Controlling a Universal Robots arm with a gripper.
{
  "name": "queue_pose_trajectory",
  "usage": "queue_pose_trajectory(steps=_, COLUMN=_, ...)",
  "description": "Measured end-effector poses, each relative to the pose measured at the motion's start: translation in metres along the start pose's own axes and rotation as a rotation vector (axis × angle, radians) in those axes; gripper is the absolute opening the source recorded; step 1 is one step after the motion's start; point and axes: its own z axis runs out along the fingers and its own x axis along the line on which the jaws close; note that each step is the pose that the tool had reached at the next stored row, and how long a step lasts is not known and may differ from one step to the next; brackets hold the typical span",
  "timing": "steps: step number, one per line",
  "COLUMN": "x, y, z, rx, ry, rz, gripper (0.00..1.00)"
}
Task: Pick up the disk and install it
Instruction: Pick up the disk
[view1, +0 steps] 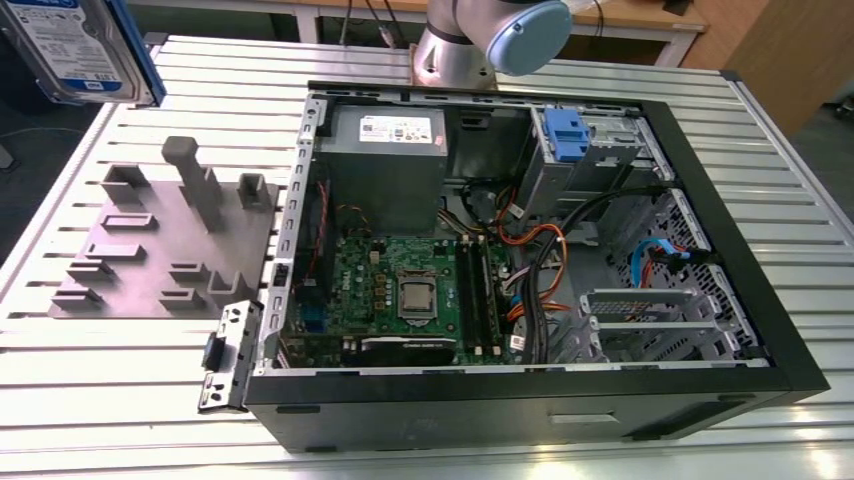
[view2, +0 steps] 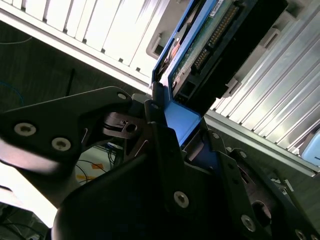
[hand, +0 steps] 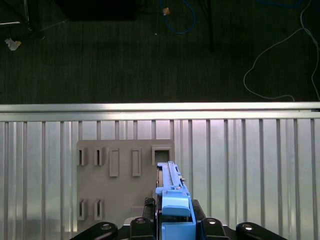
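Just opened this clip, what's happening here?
The arm's gripper is shut on the blue bracket of the disk, holding it in the air over the grey slotted holder on the slatted table. The open computer case lies beside the holder, and the disk is not in it yet.

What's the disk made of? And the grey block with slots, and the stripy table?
The disk has a glossy paper-like label; its case is probably metal. Its bracket looks like smooth blue plastic. The block is matte grey, maybe plastic, hard to say. The table is ribbed metal, likely aluminium: it shines bright.
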Motion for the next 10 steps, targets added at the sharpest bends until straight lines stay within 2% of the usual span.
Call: queue_pose_trajectory(steps=10, x=-0.0002, y=0.0001, z=-0.0056, rx=0.0000, ry=0.0000, rz=0.000, gripper=0.37)
